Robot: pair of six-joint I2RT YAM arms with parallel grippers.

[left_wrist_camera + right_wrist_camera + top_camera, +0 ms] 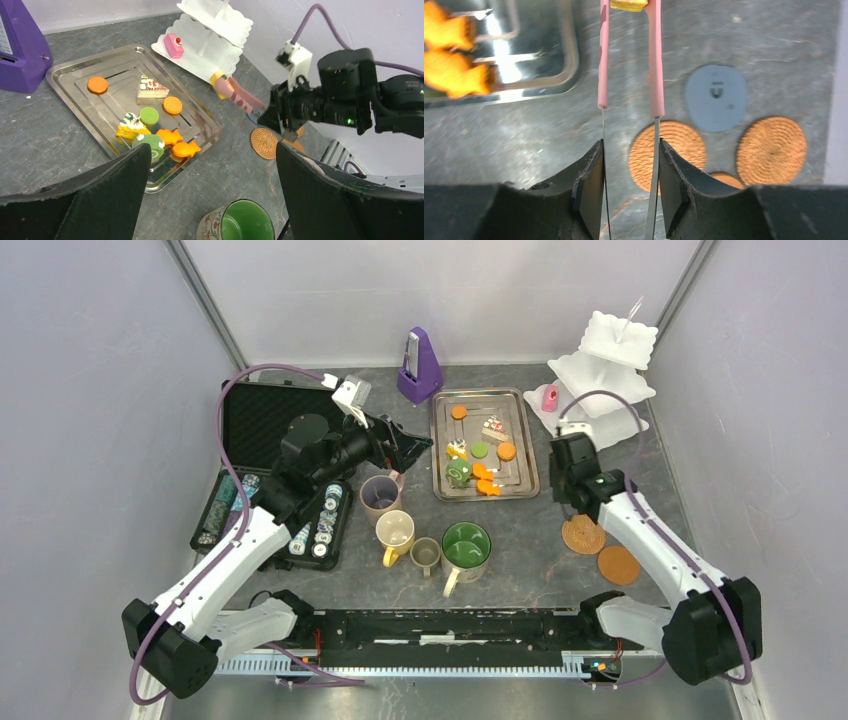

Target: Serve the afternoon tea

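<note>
My right gripper (630,150) is shut on the thin metal arms of pink-sleeved tongs (656,75). The tongs reach toward the bottom tier of the white three-tier stand (600,370), with a yellow piece (218,77) at their far end. A pink pastry (549,397) sits on that tier. Several more pastries lie on the steel tray (436,440). My left gripper (212,150) is open and empty above the mugs: mauve (380,494), yellow (395,531), olive (426,555), big green (465,547). Cork coasters (583,534) lie under the right arm.
A purple metronome (420,365) stands behind the tray. An open black case of poker chips (270,480) lies at the left under my left arm. A grey-blue disc (715,97) rests on the table between the coasters. Enclosure walls close in on both sides.
</note>
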